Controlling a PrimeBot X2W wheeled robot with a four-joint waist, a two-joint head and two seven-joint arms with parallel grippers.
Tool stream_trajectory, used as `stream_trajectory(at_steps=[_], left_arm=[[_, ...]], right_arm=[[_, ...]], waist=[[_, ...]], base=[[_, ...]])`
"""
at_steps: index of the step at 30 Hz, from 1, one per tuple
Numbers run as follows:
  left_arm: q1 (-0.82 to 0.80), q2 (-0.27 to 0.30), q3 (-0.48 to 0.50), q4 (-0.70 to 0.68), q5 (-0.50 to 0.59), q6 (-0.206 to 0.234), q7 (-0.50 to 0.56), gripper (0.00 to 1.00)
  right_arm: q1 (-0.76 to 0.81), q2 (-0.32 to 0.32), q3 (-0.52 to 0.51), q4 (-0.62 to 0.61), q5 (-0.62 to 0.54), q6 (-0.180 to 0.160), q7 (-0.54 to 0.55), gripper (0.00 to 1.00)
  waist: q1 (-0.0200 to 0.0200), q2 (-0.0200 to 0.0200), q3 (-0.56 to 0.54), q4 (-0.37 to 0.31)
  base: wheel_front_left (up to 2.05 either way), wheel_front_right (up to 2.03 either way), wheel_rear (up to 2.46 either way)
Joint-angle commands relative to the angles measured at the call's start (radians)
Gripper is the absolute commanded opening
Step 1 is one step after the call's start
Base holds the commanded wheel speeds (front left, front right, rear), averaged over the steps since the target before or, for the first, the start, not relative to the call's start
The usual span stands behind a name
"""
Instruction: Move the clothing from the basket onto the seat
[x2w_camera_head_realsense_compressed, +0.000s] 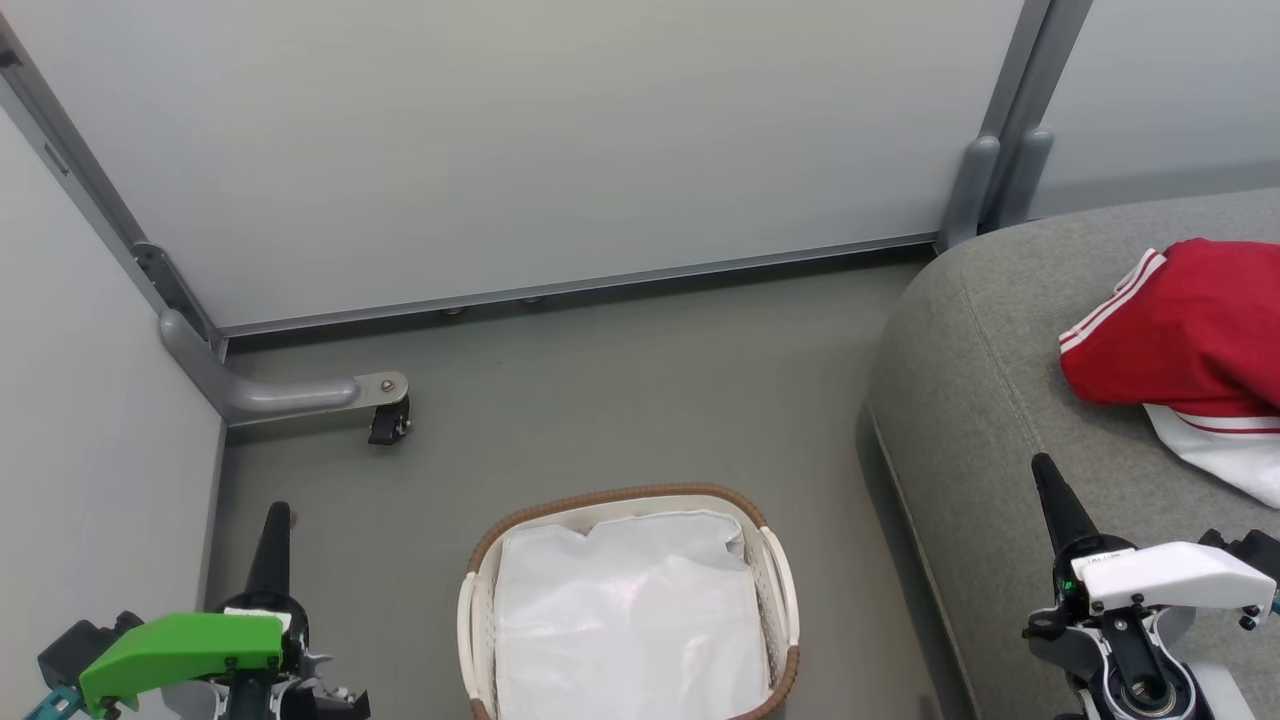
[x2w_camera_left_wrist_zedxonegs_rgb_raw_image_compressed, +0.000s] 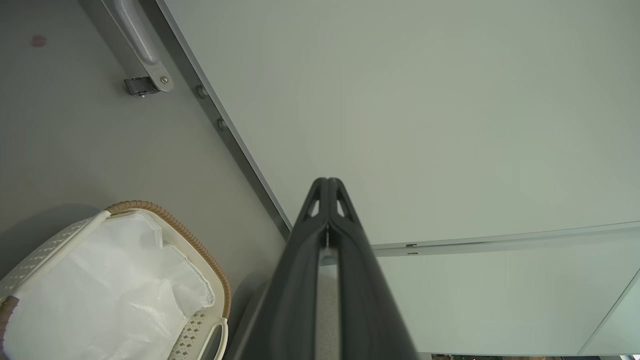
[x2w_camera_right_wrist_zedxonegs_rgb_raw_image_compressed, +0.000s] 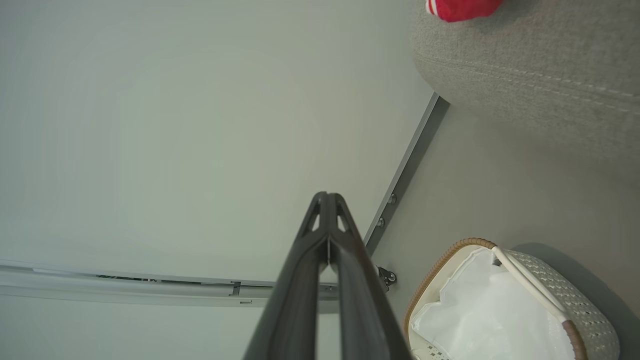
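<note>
In the head view, the clothing (x2w_camera_head_realsense_compressed: 1175, 330), one red heap with white stripes over a white piece, lies on the seat (x2w_camera_head_realsense_compressed: 980, 400) to the upper right of the right gripper (x2w_camera_head_realsense_compressed: 1043, 465) and apart from its tip. The one basket (x2w_camera_head_realsense_compressed: 468, 610), with its one white liner sheet (x2w_camera_head_realsense_compressed: 630, 620), sits between that gripper and the left gripper (x2w_camera_head_realsense_compressed: 277, 512), and small print on the right gripper's body is too small to read. In the left wrist view, the left gripper (x2w_camera_left_wrist_zedxonegs_rgb_raw_image_compressed: 327, 181) has its jaws pressed together on nothing, with the basket (x2w_camera_left_wrist_zedxonegs_rgb_raw_image_compressed: 197, 245) at their lower left. In the right wrist view, the right gripper (x2w_camera_right_wrist_zedxonegs_rgb_raw_image_compressed: 327, 195) has its jaws pressed together and empty, with a red corner of the clothing (x2w_camera_right_wrist_zedxonegs_rgb_raw_image_compressed: 460, 7) on the seat (x2w_camera_right_wrist_zedxonegs_rgb_raw_image_compressed: 525, 75) at their upper right and the basket (x2w_camera_right_wrist_zedxonegs_rgb_raw_image_compressed: 575, 300) at their lower right.
</note>
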Motion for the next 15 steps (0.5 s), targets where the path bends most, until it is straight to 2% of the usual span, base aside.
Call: stream_trajectory(at_steps=[1, 15], left_arm=[[-0.023, 0.007, 0.004, -0.011, -0.020, -0.005, 0.008, 0.00], [-0.033, 0.007, 0.014, -0.024, -0.127, -0.008, 0.037, 0.00]], right_arm=[[0.007, -0.006, -0.005, -0.012, 0.025, -0.001, 0.007, 0.00], [0.012, -0.007, -0.015, -0.026, 0.138, -0.001, 0.037, 0.00]], waist=[[0.0000, 0.0000, 0.000, 0.000], [0.0000, 0.0000, -0.003, 0.005]], base=[[0.00, 0.00, 0.00], [0.00, 0.00, 0.00]])
